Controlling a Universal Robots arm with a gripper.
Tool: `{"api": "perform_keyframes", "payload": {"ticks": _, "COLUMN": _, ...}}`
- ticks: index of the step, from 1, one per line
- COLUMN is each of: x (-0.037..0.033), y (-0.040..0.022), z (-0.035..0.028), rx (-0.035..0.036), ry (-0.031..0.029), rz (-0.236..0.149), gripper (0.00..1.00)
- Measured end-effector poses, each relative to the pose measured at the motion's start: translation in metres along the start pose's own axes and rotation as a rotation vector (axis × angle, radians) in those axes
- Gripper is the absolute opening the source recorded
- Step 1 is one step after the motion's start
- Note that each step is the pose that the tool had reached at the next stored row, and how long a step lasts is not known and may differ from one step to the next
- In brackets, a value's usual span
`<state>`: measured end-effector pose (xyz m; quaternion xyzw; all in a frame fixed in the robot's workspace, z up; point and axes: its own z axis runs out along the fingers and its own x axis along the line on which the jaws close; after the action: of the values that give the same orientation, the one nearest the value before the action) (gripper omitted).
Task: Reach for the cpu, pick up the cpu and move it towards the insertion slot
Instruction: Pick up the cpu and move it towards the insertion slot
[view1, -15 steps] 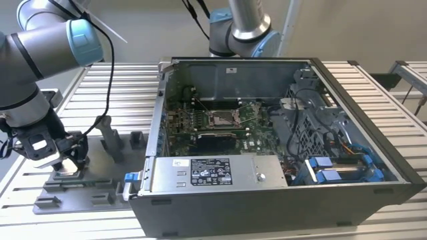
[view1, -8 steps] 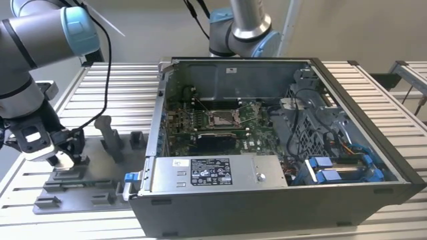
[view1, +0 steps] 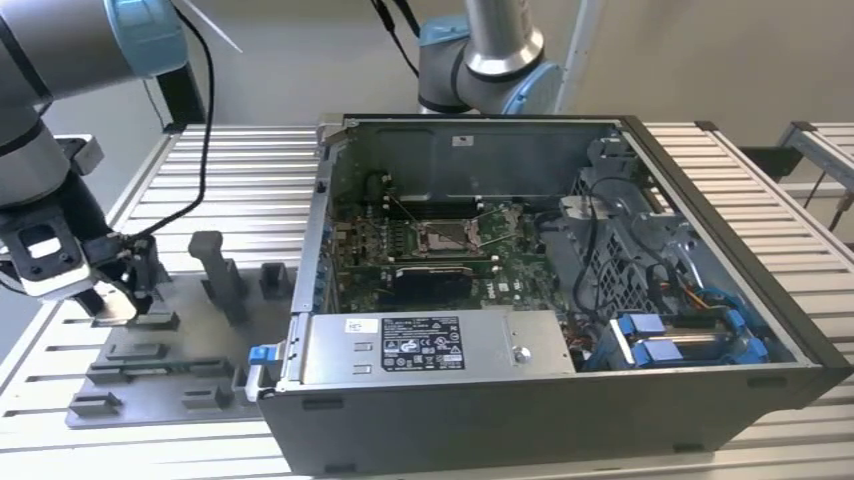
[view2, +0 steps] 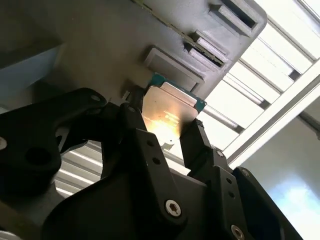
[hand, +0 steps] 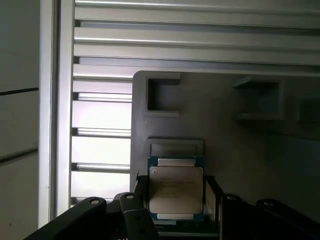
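Hangs low over the grey fixture (view1: 147, 375) at the exterior view's left; clamps the cpu (hand: 176, 189) by two opposite edges in the gripper (view1: 115, 308), pale face up in both wrist views. Stands well apart from the slot (view1: 441, 237), further right inside the case (view1: 534, 420).

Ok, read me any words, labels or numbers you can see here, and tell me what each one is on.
black label on the power supply: too small to read.
white label beside it: too small to read.
cpu top face: faint print, unreadable.
Nothing can be quoted.
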<state>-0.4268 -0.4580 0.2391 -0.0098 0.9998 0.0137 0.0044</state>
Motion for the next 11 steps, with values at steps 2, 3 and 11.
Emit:
{"api": "perform_keyframes", "payload": {"ticks": 2, "x": -0.0001, "y": 0.0002, "z": -0.0092, "rx": 0.0000, "ry": 0.0000, "rz": 0.000, "gripper": 0.00}}
{"api": "perform_keyframes", "payload": {"ticks": 3, "x": -0.0001, "y": 0.0003, "z": -0.0133, "rx": 0.0000, "ry": -0.0001, "rz": 0.000, "gripper": 0.00}}
{"api": "perform_keyframes", "payload": {"ticks": 11, "x": -0.0005, "y": 0.0014, "z": -0.0498, "rx": 0.0001, "ry": 0.0000, "rz": 0.000, "gripper": 0.00}}
